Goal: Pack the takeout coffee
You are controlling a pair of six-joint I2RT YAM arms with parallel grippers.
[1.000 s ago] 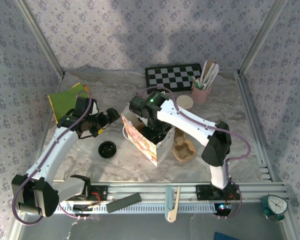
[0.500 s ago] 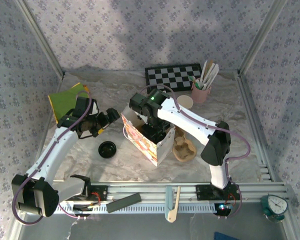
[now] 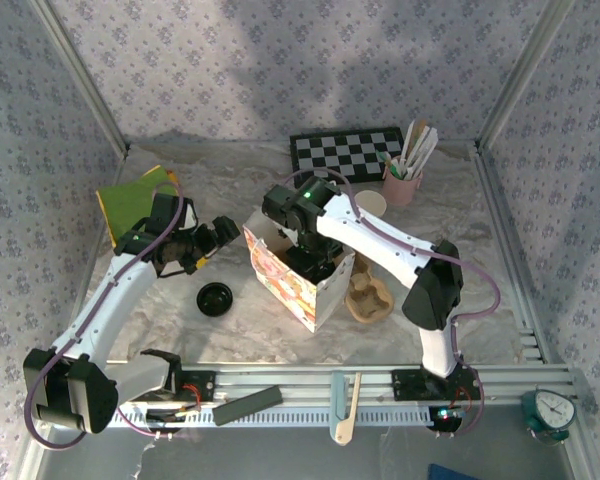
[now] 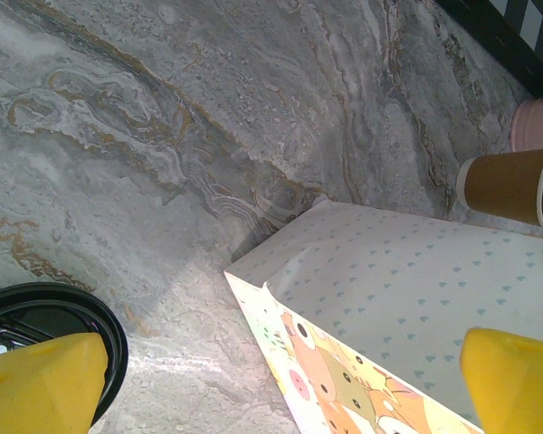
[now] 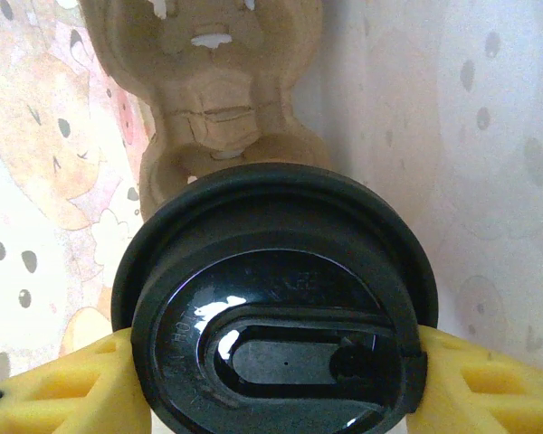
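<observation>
the right hand is clamped on the takeout coffee inside the paper bag, above the pulp tray (left hand spread wide beside the bag), and letting go off a pocket's centre could tip it.

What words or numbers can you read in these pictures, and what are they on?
None can be read.
coffee cup: raised marks on its black lid, too blurred to read.
paper bag: cartoon animals and tiny dots, no letters.
clock: dial marks too small to read.
</observation>
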